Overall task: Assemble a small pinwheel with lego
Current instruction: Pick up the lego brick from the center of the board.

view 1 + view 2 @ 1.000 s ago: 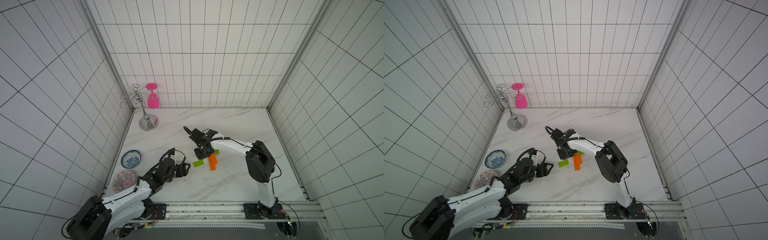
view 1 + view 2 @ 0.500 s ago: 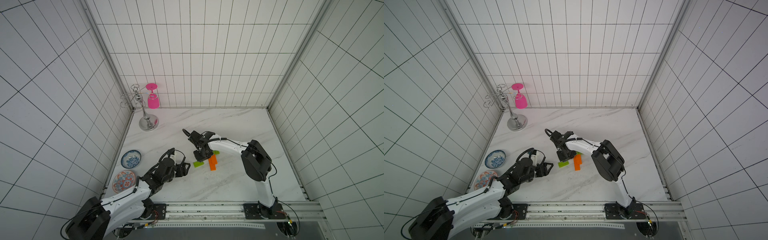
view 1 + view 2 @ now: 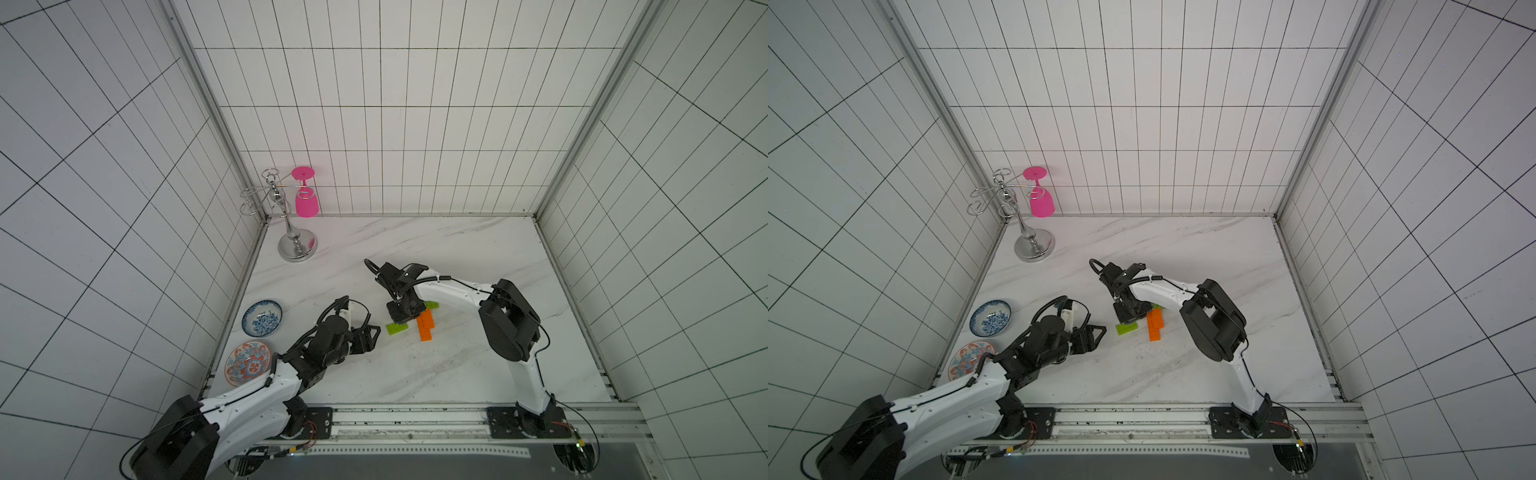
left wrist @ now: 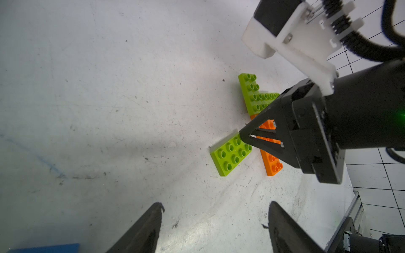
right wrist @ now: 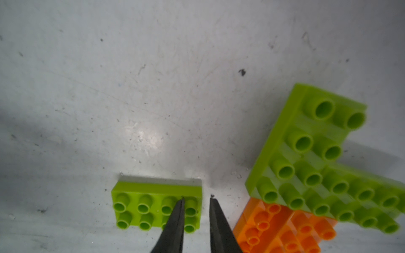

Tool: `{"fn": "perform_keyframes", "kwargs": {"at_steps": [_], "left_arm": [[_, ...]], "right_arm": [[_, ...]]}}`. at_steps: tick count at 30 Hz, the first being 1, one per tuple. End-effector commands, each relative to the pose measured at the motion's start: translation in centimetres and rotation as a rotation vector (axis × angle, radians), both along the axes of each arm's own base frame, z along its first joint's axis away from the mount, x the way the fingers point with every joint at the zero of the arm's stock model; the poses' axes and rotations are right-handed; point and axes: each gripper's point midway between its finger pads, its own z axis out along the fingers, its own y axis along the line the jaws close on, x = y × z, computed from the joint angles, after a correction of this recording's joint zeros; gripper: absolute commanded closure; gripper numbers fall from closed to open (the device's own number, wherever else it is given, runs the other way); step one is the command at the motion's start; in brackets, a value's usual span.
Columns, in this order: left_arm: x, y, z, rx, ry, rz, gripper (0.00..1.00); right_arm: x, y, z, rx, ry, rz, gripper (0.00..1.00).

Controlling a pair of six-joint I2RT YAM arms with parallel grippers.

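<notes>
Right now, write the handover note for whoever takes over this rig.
Left gripper: open, empty.
Right gripper: nearly closed, tips at one end of the loose green brick; whether it grips is unclear.
Things: two green blades sit joined over the orange stem; a blue piece shows partly in the left wrist view.
Done: stem plus two blades.
Left: add the loose green brick as the last blade, then the blue centre.
</notes>
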Motion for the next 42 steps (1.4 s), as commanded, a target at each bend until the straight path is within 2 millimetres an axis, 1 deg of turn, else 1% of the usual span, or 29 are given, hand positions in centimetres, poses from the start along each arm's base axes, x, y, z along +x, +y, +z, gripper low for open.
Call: {"fn": "perform_keyframes", "kwargs": {"at_steps": [1,7,10,19,27,34,37,42], "left_arm": [[0.1,0.2,0.0,0.006,-0.007,0.011,0.22],[0.1,0.2,0.1,0.004,-0.009,0.013,0.22],[0.1,0.2,0.0,0.007,-0.007,0.014,0.22],[0.1,0.2,-0.1,0.01,-0.001,0.014,0.22],[0.1,0.3,-0.2,0.01,-0.002,0.016,0.22],[0.1,0.3,-0.1,0.008,-0.003,0.018,0.22],[0.1,0.3,-0.1,0.009,-0.003,0.017,0.22],[0.2,0.2,-0.2,0.011,-0.001,0.017,0.22]], "right_arm": [[0.4,1.0,0.4,0.007,0.003,0.0,0.79],[0.4,0.9,0.0,-0.004,0.008,0.0,0.81],[0.2,0.7,-0.2,-0.019,0.013,0.001,0.82],[-0.7,0.0,-0.8,-0.058,0.029,0.0,0.82],[-1.0,0.0,-0.3,-0.041,0.033,-0.001,0.8],[-1.2,0.0,-0.4,-0.041,0.041,-0.001,0.81],[-1.3,-0.1,-0.2,-0.039,0.038,-0.006,0.78],[-1.4,-0.2,0.0,-0.033,0.041,-0.006,0.78]]}}
